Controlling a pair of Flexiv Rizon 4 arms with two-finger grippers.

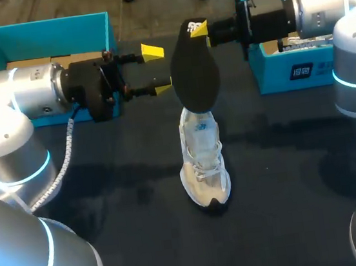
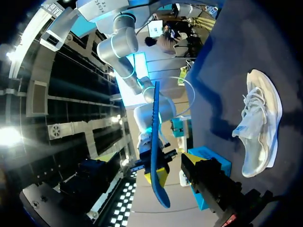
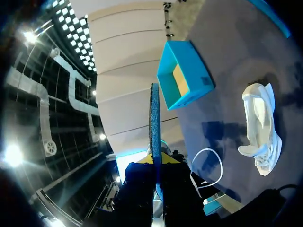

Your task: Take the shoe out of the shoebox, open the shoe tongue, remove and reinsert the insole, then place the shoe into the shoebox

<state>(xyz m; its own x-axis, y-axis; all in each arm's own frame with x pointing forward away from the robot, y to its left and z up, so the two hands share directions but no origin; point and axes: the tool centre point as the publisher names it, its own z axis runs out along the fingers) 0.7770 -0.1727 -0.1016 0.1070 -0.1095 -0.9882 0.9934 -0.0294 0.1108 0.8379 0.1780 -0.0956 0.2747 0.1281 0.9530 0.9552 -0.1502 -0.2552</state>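
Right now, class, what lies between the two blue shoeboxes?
In the head view, the black insole lies between them, held up by the right gripper, its lower end over the white shoe.

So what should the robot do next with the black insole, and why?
Probably the right gripper should hand the insole over to the left one. It grips one end of the insole, and the other end seems to hang over the shoe's opening. The left gripper is open beside it.

Head view: desk was dim; soft shadows spread from shoe toward 3 and 9 o'clock. Wrist views: ceiling lamps glared at 9 o'clock; edges bent strongly.
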